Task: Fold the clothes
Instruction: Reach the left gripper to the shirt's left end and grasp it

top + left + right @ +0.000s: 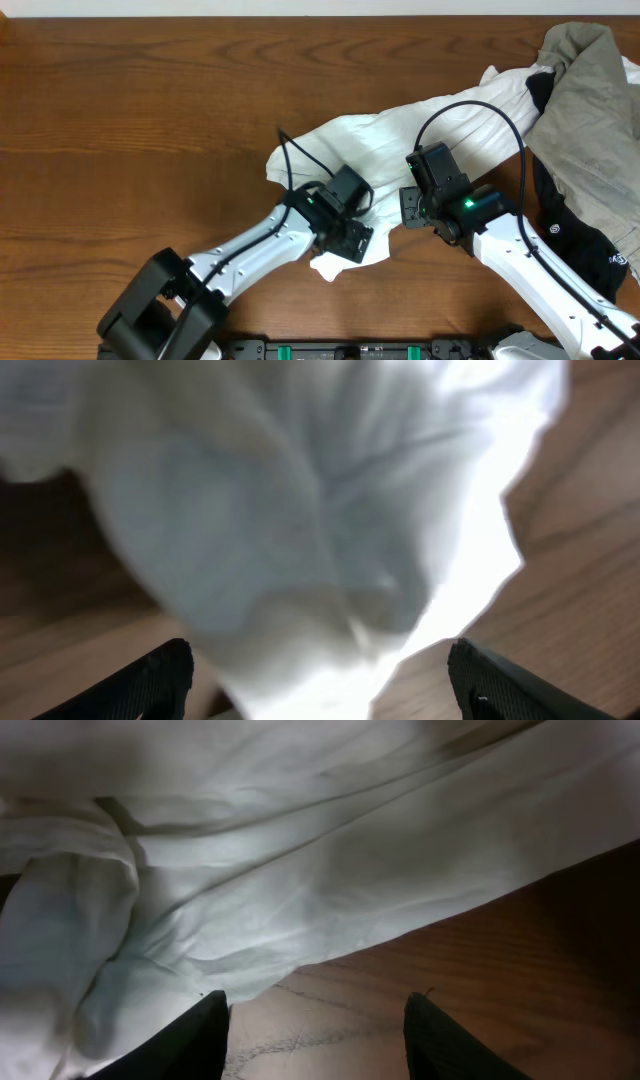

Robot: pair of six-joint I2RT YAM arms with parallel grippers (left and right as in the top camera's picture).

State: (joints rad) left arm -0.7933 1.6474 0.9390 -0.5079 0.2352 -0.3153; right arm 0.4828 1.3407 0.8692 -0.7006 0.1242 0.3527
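- Folding has not visibly begun. The white T-shirt (440, 115) lies crumpled in a long diagonal bunch on the table (150, 100), its far end reaching the grey-olive garment (590, 110).
- By my judgement, you have the spreading flat and every fold left to do.
- Your left gripper (325, 680) stands wide, with cloth lying between its fingers; nothing looks pinched.
- Your right gripper (315, 1040) is partly spread over bare wood, with the shirt's edge just ahead.

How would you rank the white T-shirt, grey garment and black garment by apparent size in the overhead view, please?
1. White T-shirt.
2. Grey garment, cropped by the frame edge.
3. Black garment, partly under the grey one; true size unsure.
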